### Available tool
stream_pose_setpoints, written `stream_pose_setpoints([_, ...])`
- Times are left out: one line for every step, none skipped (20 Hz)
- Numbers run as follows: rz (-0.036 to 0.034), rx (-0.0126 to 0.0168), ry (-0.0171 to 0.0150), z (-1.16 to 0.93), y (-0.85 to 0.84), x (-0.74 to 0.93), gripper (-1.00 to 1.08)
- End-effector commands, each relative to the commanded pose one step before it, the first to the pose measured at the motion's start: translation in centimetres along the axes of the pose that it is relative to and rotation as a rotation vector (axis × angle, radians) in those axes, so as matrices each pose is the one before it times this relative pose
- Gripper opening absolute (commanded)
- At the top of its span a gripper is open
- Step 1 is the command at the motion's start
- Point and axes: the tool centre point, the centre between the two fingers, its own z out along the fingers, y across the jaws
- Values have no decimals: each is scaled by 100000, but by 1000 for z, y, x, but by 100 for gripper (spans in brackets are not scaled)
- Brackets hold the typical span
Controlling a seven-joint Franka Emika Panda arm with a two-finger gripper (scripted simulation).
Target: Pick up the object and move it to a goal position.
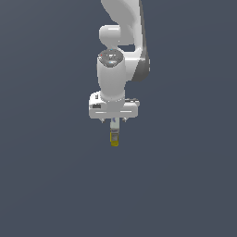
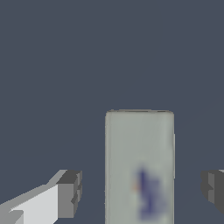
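- One finger (image 2: pixel 70 192) of the gripper (image 1: pixel 113 121) is seen in the wrist view standing well off the object's near side, with a clear strip of grey surface between them
- The object (image 2: pixel 139 166) sits between the two fingers, touched by neither. Its white face with the bluish smudge is turned toward the wrist camera
- In the exterior view the object (image 1: pixel 114 138) is found straight under the gripper, roughly mid-scene, with the yellow end poking out below the fingertips
- No bench edge or corner is shown in either view, so it can't be pinned to one. Whether it's resting on the surface can't be told for sure either
- The other finger is caught only at the frame border, also clear of the object, so the claw is read as wide, nothing gripped
- Step in hand is judged to be the close-up for the grasp. The gap looks about even, if anything a bit bigger on the other finger's side, so a small centring nudge would be well spent before squeezing, otherwise the slim box may get shoved sideways or twisted
- The flat long faces should be pinched squarely and contact confirmed before anything is lifted
- No goal marker is visible, so the carry direction can't be judged yet
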Motion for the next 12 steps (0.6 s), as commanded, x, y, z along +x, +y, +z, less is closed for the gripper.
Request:
stream_pose_setpoints([-26, -21, 42, 1033, 13, -2, 100])
stream_pose_setpoints([0, 0, 0, 281, 9, 18, 100])
stream_pose_setpoints([0, 0, 0, 217, 7, 27, 100])
stream_pose_setpoints([0, 0, 0, 151, 5, 32, 100])
stream_pose_setpoints([0, 0, 0, 83, 3, 27, 100])
stream_pose_setpoints([0, 0, 0, 25, 1, 11, 100])
stream_pose_setpoints([0, 0, 0, 0, 0, 0, -100])
stream_pose_setpoints([0, 0, 0, 0, 0, 0, -100])
stream_pose_setpoints([0, 0, 0, 0, 0, 0, -100])
stream_pose_setpoints([0, 0, 0, 0, 0, 0, -100])
stream_pose_setpoints([0, 0, 0, 0, 0, 0, -100])
stream_pose_setpoints([0, 0, 0, 0, 0, 0, -100])
